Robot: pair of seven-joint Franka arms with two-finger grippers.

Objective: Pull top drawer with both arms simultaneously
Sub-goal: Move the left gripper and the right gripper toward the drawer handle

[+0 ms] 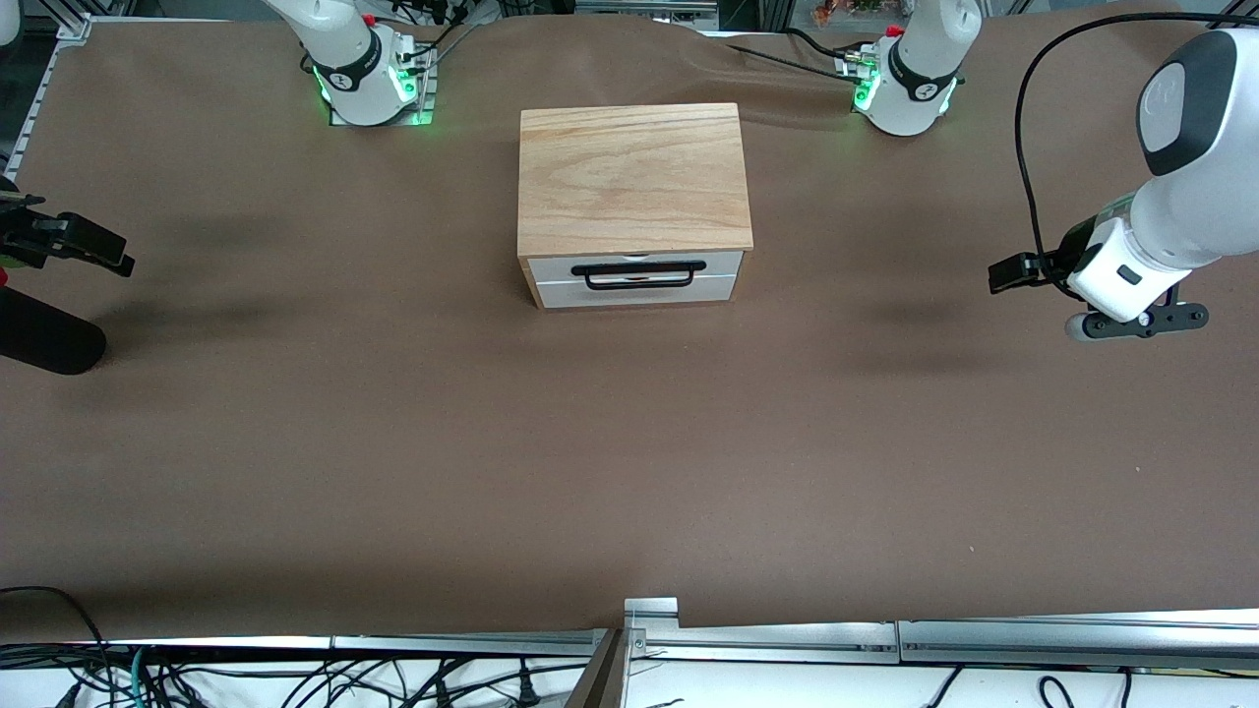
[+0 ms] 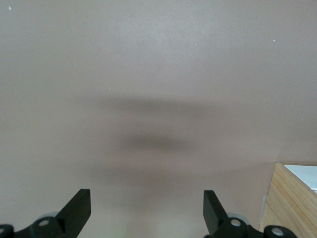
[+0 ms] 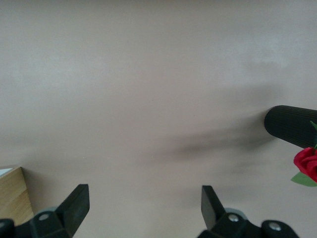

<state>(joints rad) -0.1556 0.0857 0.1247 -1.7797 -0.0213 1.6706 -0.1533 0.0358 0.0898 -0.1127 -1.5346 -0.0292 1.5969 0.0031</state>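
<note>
The oak-topped cabinet (image 1: pixel 629 177) stands mid-table with its white front toward the front camera. Its top drawer (image 1: pixel 728 264) looks shut, with a thin black bar handle (image 1: pixel 639 273) across the front. My left gripper (image 1: pixel 1013 271) hovers over bare table toward the left arm's end, open, far from the cabinet. In the left wrist view the left gripper (image 2: pixel 147 198) is empty, with a cabinet corner (image 2: pixel 292 203) at the edge. Over the right arm's end of the table my right gripper (image 1: pixel 93 248) hangs open. The right gripper (image 3: pixel 145 196) holds nothing, and a cabinet corner (image 3: pixel 12 193) shows.
A plain white panel (image 1: pixel 639 291) sits below the top drawer. A black cylinder (image 1: pixel 39 334) lies at the right arm's end, also in the right wrist view as the black cylinder (image 3: pixel 292 125) with a red rose (image 3: pixel 307 163) beside it. Brown cloth (image 1: pixel 629 462) covers the table.
</note>
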